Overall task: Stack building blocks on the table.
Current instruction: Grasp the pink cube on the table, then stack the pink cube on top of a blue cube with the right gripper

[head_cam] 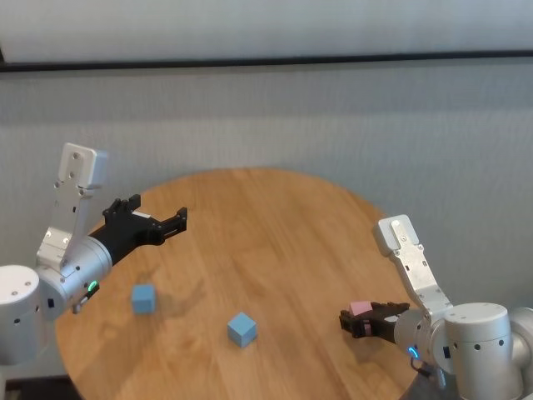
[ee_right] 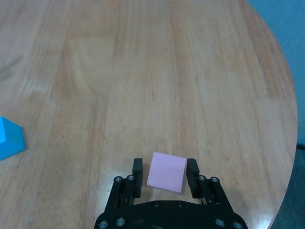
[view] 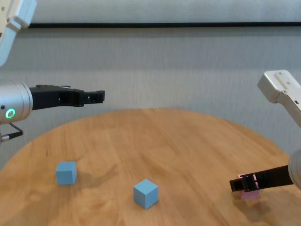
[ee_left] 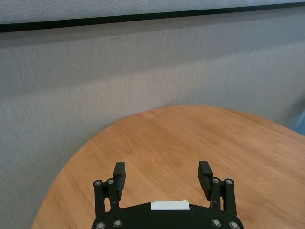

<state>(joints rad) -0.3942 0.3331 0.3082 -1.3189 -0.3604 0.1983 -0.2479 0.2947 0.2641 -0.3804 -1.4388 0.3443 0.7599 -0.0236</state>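
The pale pink block (ee_right: 166, 172) rests on the table (head_cam: 275, 225) near its right front edge. My right gripper (ee_right: 165, 168) is low over the wood, closing on the pink block but not yet gripping it, a finger on each side. In the head view it shows as pink block (head_cam: 360, 308) and right gripper (head_cam: 353, 320). Two light blue blocks (head_cam: 143, 297) (head_cam: 241, 329) stand apart on the left and front middle of the table. Raised above the table's left side, my left gripper (head_cam: 178, 218) is open and empty.
A grey wall runs behind the round table. The table's right rim (ee_right: 286, 143) curves close to the right gripper. One blue block (ee_right: 9, 140) lies well off to the side of the pink one.
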